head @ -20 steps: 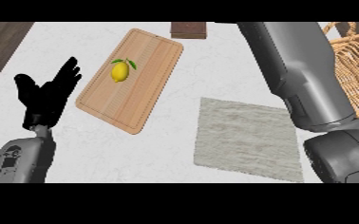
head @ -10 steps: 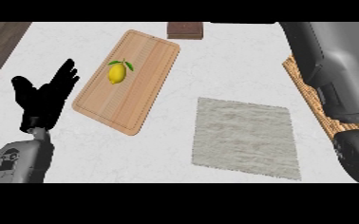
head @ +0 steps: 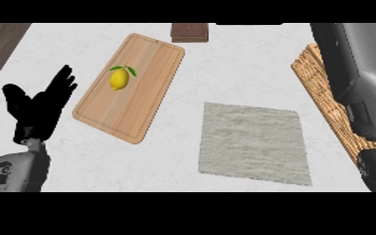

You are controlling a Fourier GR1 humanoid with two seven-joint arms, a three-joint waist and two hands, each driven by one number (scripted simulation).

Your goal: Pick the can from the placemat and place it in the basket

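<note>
The left robot hand (head: 40, 107) stands open at the view's left edge, fingers straight and pointing up, thumb spread to the side, resting above the counter (head: 242, 69) and touching nothing. The right robot hand does not show; only its grey forearm (head: 351, 74) comes down along the right edge, so whether that hand is open or closed cannot be told.

The can cannot be seen anywhere in the view. The placemat (head: 253, 143), a pale grey, rough-textured cloth, lies flat on the counter right of centre in the lower half, with nothing visible on it. The basket (head: 323, 87), woven and tan, sits at the right edge of the counter, near the placemat's upper right corner; the right forearm crosses over it and hides most of it, so what it holds cannot be told.

Left of the placemat lies a wooden cutting board (head: 140, 99), tilted so that its long side runs from the upper right to the lower left. A yellow lemon (head: 120, 79) with green leaves rests on the board's upper half. The left robot hand is just beside the board's left side, apart from it. At the top of the counter, above the board's upper corner, stands a small dark brown block (head: 190, 31). The counter itself is white and faintly marbled.
</note>
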